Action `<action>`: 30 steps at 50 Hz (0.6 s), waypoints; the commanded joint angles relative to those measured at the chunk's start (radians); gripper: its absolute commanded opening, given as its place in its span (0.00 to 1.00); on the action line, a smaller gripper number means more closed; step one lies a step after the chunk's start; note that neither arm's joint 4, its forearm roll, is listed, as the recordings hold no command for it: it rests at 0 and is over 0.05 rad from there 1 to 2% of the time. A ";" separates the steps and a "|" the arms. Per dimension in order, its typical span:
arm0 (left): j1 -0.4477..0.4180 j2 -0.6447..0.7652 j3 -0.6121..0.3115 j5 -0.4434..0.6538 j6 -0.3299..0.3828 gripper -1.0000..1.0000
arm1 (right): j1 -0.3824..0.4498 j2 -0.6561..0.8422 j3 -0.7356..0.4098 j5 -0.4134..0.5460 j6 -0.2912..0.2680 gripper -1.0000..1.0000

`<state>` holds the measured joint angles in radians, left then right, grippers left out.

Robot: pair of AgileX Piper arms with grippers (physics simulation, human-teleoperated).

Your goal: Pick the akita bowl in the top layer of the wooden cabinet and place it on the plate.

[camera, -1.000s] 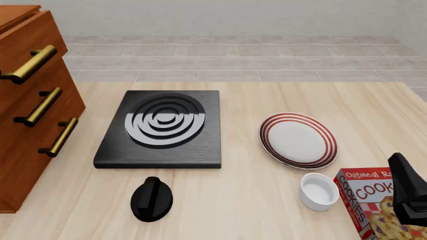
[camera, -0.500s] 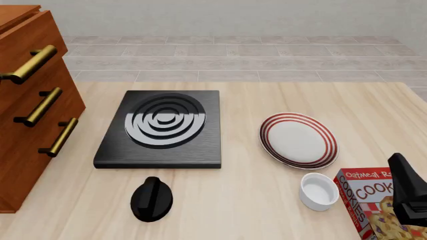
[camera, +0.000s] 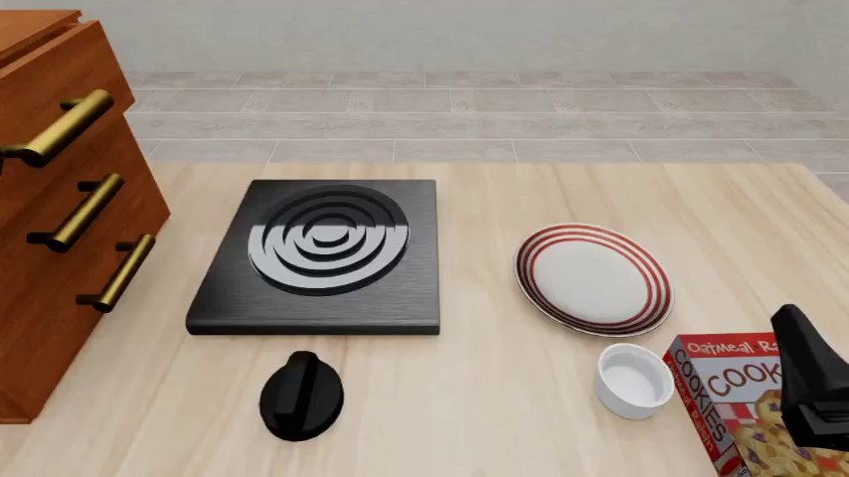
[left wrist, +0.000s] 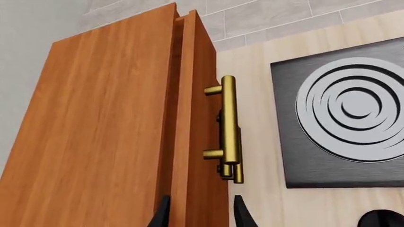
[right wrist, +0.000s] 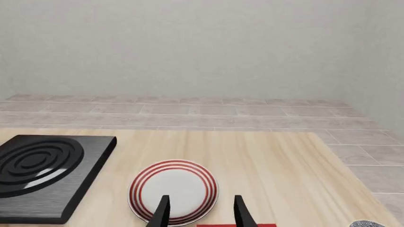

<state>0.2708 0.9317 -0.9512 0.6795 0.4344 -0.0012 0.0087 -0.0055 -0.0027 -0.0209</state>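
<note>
- Three drawers, all looking shut in the front view; opening step in hand. Wooden cabinet [camera: 60, 209], reddish-brown with straight grain, stands at the left edge of the worktop [camera: 504, 397]. Top layer [camera: 54, 94] carries a brass bar handle [camera: 56, 127], round-sectioned on two short posts. Akita bowl not visible; by my reading it sits inside that drawer
- Same view: plate [camera: 594, 279], glossy white with red concentric rings, lies well apart from the cabinet, right of the black stove slab [camera: 318, 256] with its grey spiral coil. Small plain white cup [camera: 633, 380] just beside a cookie box [camera: 743, 397]. Black knob [camera: 302, 396] near the front edge. Right arm is only a dark shape at the lower right
- Left wrist view: left end effector [left wrist: 200, 213] open, two dark fingertips spread, hovering over the cabinet's front edge, not touching the brass handles. Next move calls for lining the jaws across the top bar, closing, pulling straight out
- Right wrist view: right end effector [right wrist: 200, 213] open, empty, aimed toward the plate [right wrist: 173, 191]; stove slab to one side. Pale wood-grain worktop, tiled floor and plain wall beyond
</note>
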 commanded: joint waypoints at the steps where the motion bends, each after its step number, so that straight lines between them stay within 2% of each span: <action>1: -0.001 0.015 0.038 0.013 -0.033 1.00 | 0.000 0.000 0.000 0.000 0.000 1.00; 30: -0.084 0.037 0.013 0.061 -0.129 1.00 | -0.002 -0.002 -0.001 0.001 0.001 1.00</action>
<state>0.2319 0.9407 -0.9643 0.7023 0.3139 -0.0023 0.0077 -0.0058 -0.0024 -0.0203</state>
